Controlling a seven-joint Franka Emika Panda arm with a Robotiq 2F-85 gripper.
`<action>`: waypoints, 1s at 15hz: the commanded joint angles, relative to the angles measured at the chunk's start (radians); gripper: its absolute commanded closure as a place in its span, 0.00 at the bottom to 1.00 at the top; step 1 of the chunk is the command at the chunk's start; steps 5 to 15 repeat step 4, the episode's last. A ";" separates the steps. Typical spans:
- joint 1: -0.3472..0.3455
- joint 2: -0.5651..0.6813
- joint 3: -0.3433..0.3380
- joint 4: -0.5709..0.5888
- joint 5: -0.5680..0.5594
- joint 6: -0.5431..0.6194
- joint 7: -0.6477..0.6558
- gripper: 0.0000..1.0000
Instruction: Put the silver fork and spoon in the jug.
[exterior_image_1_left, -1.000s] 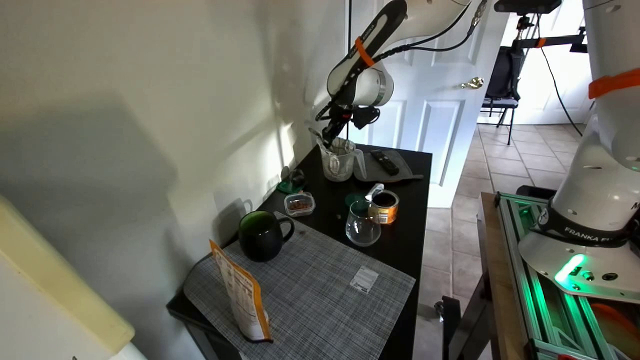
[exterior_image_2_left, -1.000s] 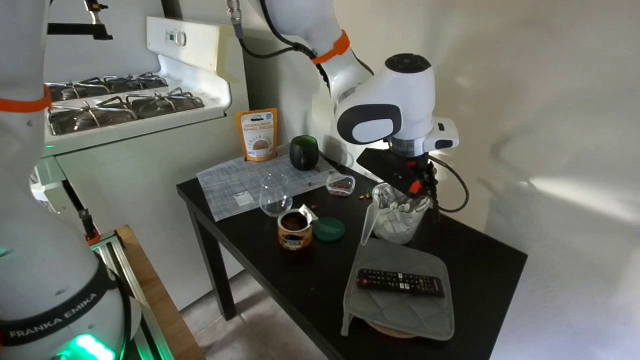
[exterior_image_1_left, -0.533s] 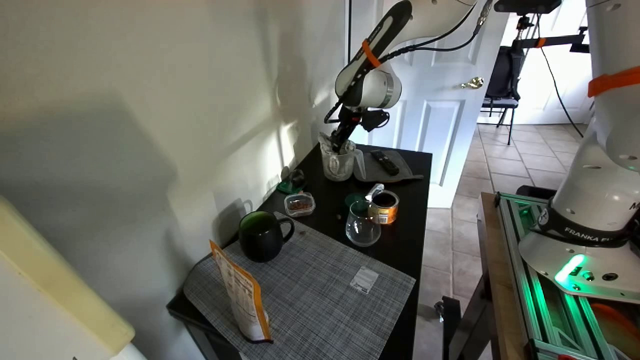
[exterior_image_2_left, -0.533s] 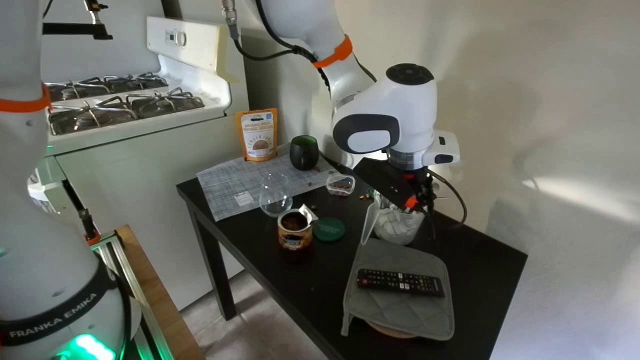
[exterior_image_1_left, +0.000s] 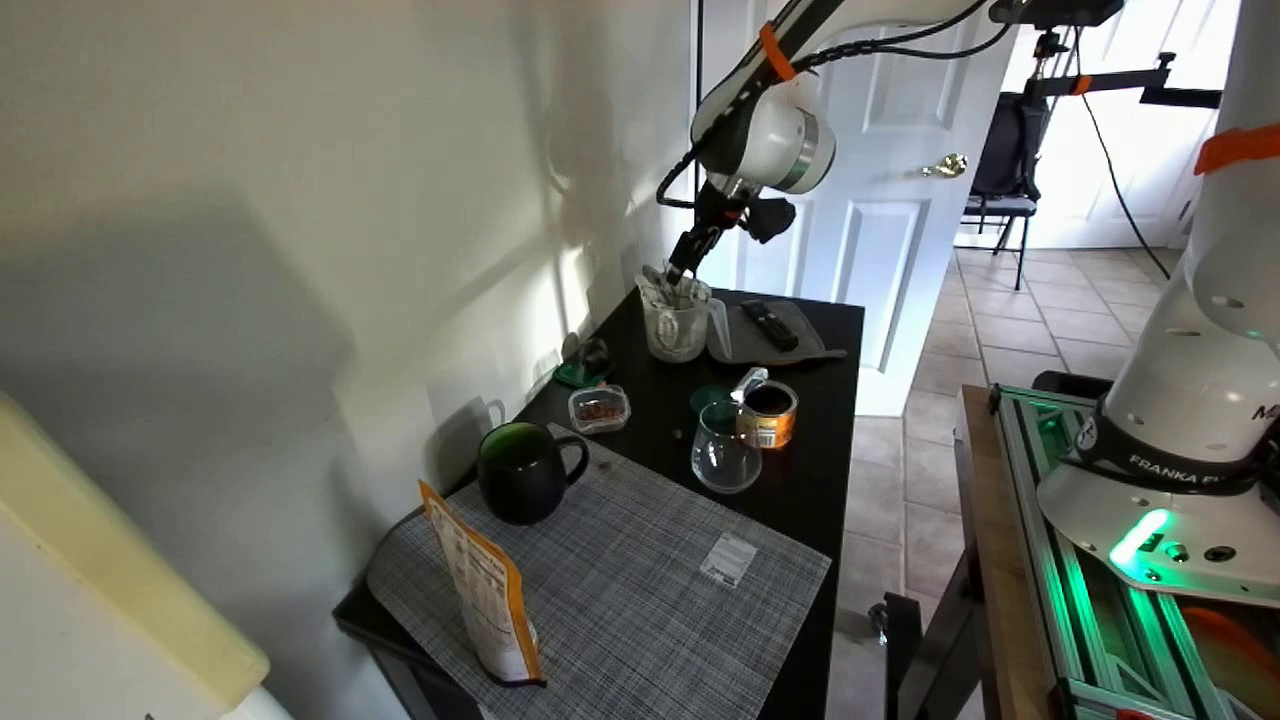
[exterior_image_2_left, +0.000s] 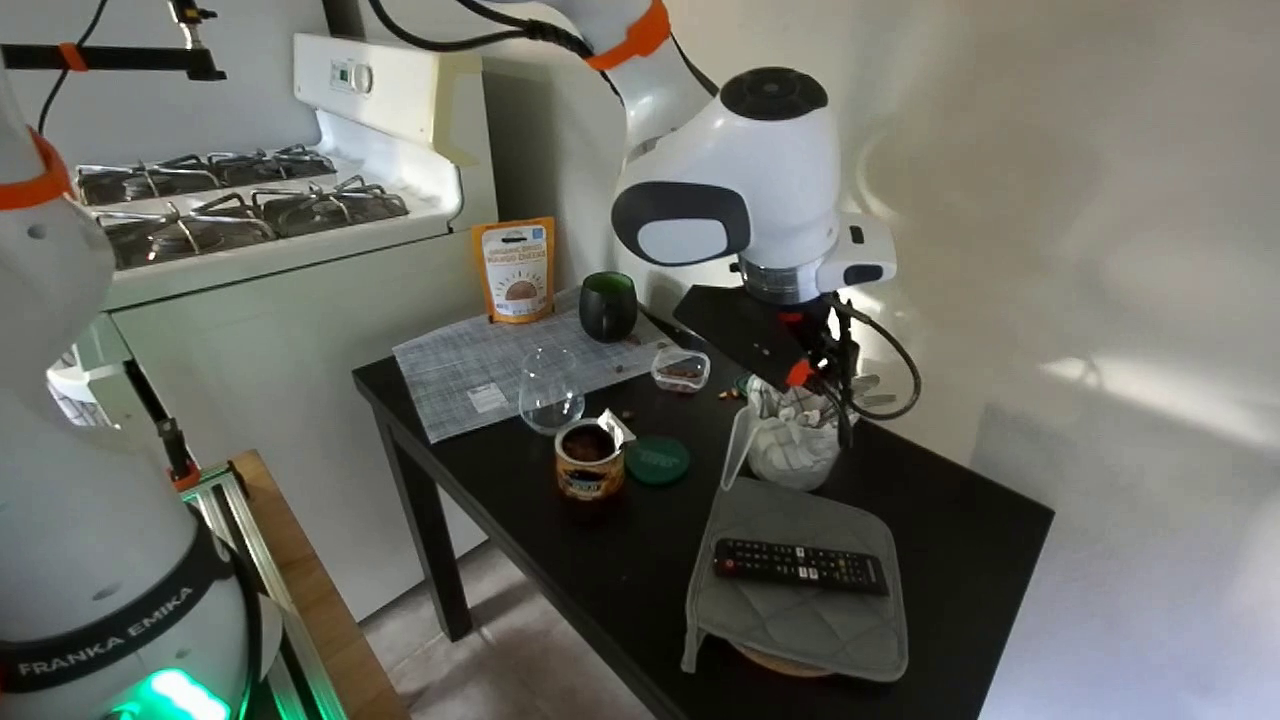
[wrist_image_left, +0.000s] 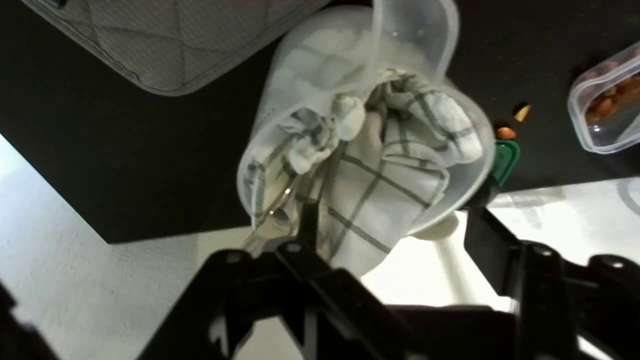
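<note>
Exterior view: translucent whitish plastic jug (exterior_image_1_left: 675, 335) upright; black two-fingered gripper (exterior_image_1_left: 682, 274) slants down at the jug's mouth, a pose suited to dropping long items in from above.

Exterior view: silver metal cutlery (exterior_image_2_left: 868, 382), taken as the fork and spoon, juts past the jug's rim, away from its handle; which piece is which, unclear.

Wrist view: fingers (wrist_image_left: 309, 220) spread wide, nothing gripped. Cutlery leans inside the jug against bunched white, dark-checked cloth (wrist_image_left: 370, 185), which probably props it. Placement judged done; lifting clear could snag cloth.
</note>
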 joint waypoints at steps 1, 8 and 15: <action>-0.071 -0.184 0.124 -0.150 0.265 0.025 -0.223 0.00; -0.062 -0.162 0.124 -0.110 0.310 0.014 -0.239 0.00; -0.062 -0.162 0.124 -0.110 0.310 0.014 -0.239 0.00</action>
